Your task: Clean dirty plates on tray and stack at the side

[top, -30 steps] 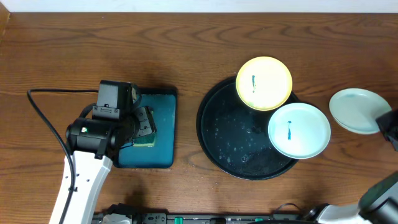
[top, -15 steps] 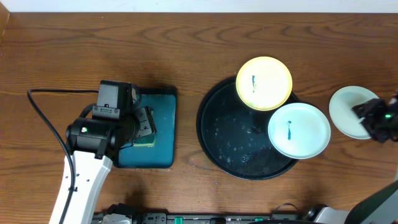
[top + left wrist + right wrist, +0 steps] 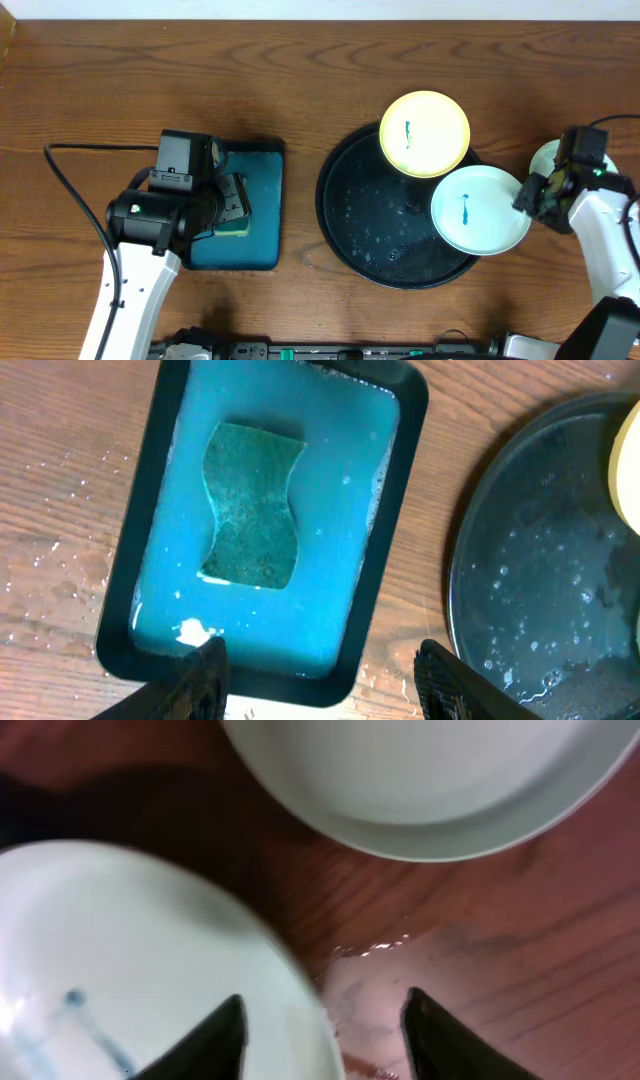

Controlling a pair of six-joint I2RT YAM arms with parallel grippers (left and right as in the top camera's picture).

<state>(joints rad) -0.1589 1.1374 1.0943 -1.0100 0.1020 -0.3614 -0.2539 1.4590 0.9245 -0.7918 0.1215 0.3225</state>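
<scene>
Overhead and wrist views, plate-cleaning task. The black tray [image 3: 335, 215] carries two soiled plates. The yellow plate [image 3: 425, 133] lies across its far rim, and the mint plate [image 3: 480, 208] overhangs its right rim; each shows a teal smear. A third plate [image 3: 430, 770], apparently clean, sits on the bare table [image 3: 300, 60] just beside the mint one.

My right end effector [image 3: 325, 1000] has its jaws partly apart. They straddle the mint plate's near edge, one finger over the plate and one over wet wood, gripping nothing.

My left end effector [image 3: 320, 647] hangs wide open and empty above the teal tray [image 3: 400, 420], where the sponge [image 3: 250, 505] lies in water.

I judge the plates stiff, light and shallow. With water beaded all round they are probably slick, and whether they are breakable I cannot tell. The raised rim is the only hold. I would pinch it where it overhangs the tray edge, seating the jaws deep to prevent slipping.
</scene>
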